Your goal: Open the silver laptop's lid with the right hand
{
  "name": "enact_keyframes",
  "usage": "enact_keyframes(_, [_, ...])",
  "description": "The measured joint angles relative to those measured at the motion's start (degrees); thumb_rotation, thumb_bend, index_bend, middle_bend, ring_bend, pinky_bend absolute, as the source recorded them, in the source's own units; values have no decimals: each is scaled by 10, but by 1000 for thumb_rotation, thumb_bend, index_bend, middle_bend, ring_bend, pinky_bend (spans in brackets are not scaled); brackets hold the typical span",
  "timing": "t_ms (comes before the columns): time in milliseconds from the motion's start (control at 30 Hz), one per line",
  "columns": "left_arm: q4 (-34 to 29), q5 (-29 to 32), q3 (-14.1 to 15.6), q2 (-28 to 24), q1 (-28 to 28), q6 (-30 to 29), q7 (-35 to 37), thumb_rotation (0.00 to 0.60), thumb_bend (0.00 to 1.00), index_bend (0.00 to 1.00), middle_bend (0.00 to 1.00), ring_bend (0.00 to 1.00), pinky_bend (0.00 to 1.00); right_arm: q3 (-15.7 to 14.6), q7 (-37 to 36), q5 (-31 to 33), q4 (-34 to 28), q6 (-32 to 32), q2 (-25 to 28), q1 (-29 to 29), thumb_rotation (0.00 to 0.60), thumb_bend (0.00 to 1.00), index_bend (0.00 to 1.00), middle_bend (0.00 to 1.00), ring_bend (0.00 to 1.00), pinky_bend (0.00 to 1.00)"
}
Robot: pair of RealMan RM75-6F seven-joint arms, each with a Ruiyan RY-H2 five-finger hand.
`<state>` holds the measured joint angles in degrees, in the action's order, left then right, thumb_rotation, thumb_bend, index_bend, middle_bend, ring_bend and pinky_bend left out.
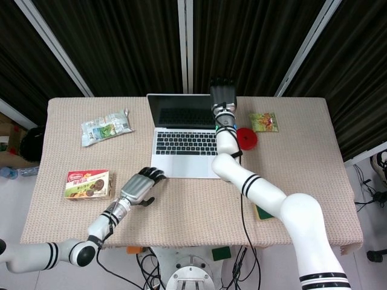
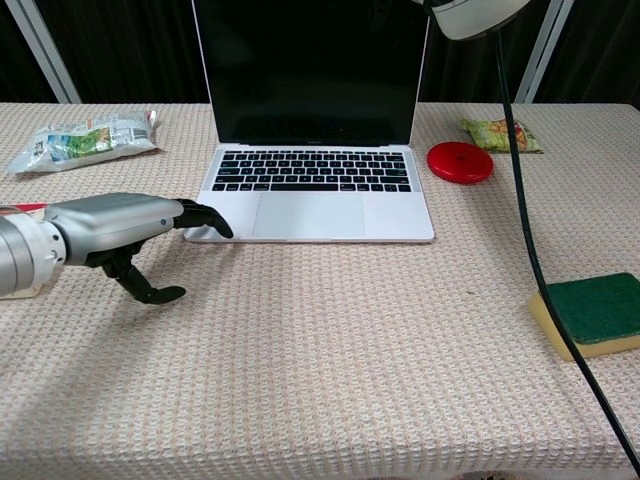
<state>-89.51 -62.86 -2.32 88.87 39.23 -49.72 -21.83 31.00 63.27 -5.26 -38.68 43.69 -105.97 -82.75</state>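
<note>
Dark curtains with pale metal struts stood behind a bench (image 1: 181, 211) covered in beige woven cloth.

Head view: the silver laptop (image 1: 184, 136) sat open at the middle rear of the bench, screen dark and raised. The right robot hand (image 1: 222, 95) reached over the lid's top right corner, fingers extended past the top edge of the screen; whether it clamped the edge could not be told. Just right of that hand lay a red disc (image 1: 246, 138), and further right a green snack packet (image 1: 263, 122). The left robot hand (image 1: 138, 187) rested on the bench off the laptop's near left corner, fingers loosely curled, holding nothing. Left of it lay a biscuit box (image 1: 88, 183); beyond it, toward the rear, a crinkled wrapper (image 1: 106, 126).

Chest view: the cloth filled the foreground. The left robot hand (image 2: 120, 228) lay low, fingertips touching the laptop's (image 2: 318, 190) front left corner, thumb curled below. The lid stood near upright, keyboard exposed. The right robot hand itself was out of frame; only its arm and cable showed top right. A green-topped sponge (image 2: 590, 314) sat near the right edge, well apart from both hands.
</note>
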Motion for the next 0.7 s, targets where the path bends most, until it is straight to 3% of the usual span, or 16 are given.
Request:
enact_keyframes(233, [0,-2,3,-1,1,-1,3,600,329,158,87,13,78,10,9,11,38,-15,-6,-1,600,695,0,0,0,0])
enact_keyframes(433, [-6,-8,2,-5,0,-9,8,600,329,158,87,13,78,14,4,6,22,-15,2,7,600,686,0,0,0,0])
enact_keyframes(567, [-19,-23,2,-13,-7,-23,20,600,329,158,87,13,78,11,-14,-13,-29,-7,21,24,600,660,0,0,0,0])
enact_keyframes(700, [-35,-48,6,-26,-18,-47,29,600,329,158,87,13,78,1,-44,-46,-136,13,60,60,600,649,0,0,0,0])
